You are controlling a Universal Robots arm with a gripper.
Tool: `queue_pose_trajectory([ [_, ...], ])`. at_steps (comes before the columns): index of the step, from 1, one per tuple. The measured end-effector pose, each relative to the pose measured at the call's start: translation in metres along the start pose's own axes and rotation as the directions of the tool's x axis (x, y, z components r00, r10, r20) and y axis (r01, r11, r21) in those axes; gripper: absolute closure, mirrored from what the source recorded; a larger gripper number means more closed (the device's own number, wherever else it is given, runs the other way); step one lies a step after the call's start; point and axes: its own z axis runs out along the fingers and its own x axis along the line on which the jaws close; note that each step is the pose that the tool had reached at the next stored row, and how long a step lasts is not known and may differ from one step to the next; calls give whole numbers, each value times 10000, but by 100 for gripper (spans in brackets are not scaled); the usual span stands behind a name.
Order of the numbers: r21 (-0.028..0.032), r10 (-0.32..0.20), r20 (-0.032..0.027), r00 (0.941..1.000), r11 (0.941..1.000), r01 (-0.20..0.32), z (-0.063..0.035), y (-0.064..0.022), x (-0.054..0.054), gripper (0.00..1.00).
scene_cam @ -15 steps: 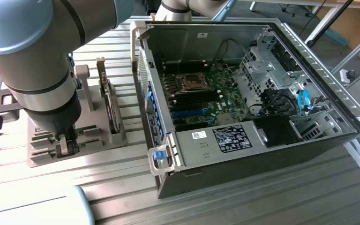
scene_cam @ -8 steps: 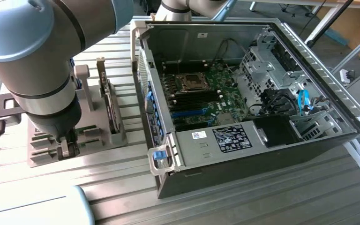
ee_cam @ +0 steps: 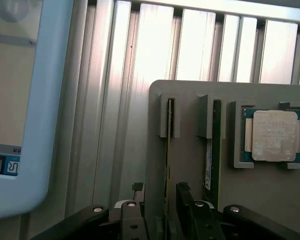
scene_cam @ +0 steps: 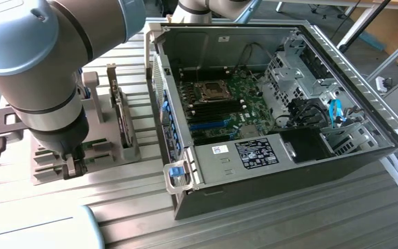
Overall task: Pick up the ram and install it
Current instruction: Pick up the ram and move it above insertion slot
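Counted: one arm [scene_cam: 40, 78], one end effector [scene_cam: 74, 168], one grey holder [scene_cam: 126, 153], one open computer case [scene_cam: 268, 181], one motherboard [scene_cam: 219, 101] inside it. All on a slatted metal bench [scene_cam: 275, 228].

Exterior view:
- Holder at 9 o'clock of the case, just beside it.
- End effector down at the holder's 8 o'clock part.
- One dark card [scene_cam: 119, 116] upright in the holder, on the side toward the case.
- One blue cable [scene_cam: 335, 111] at 3 o'clock inside the case.
- One pale rounded device [scene_cam: 81, 228] at 6 o'clock of the holder, cut off by the frame edge.

Wrist view:
- Holder [ee_cam: 280, 200] with two narrow slots and one square pocket.
- Two memory sticks, each on edge in its own slot.
- The ram [ee_cam: 167, 150] between the two fingers [ee_cam: 187, 210].
- Second stick [ee_cam: 210, 150] in the neighbouring slot, outside the fingers.
- One silver square processor chip [ee_cam: 274, 135] in the pocket beyond that.
- End effector [ee_cam: 159, 195] open, fingers spread to either side of the ram, not closed on it.

Hard to make out:
- Both sticks seen edge-on, chips and label barely legible, near ends hidden behind the fingers.
- Pale device [ee_cam: 30, 125] cut off, screen text unreadable.
- In the exterior view, holder's part under the end effector hidden by the arm.
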Motion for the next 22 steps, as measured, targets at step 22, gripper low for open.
queue_pose_trajectory([
  [22,4,0,22,10000,10000,0,11,-1,-13,86],
])
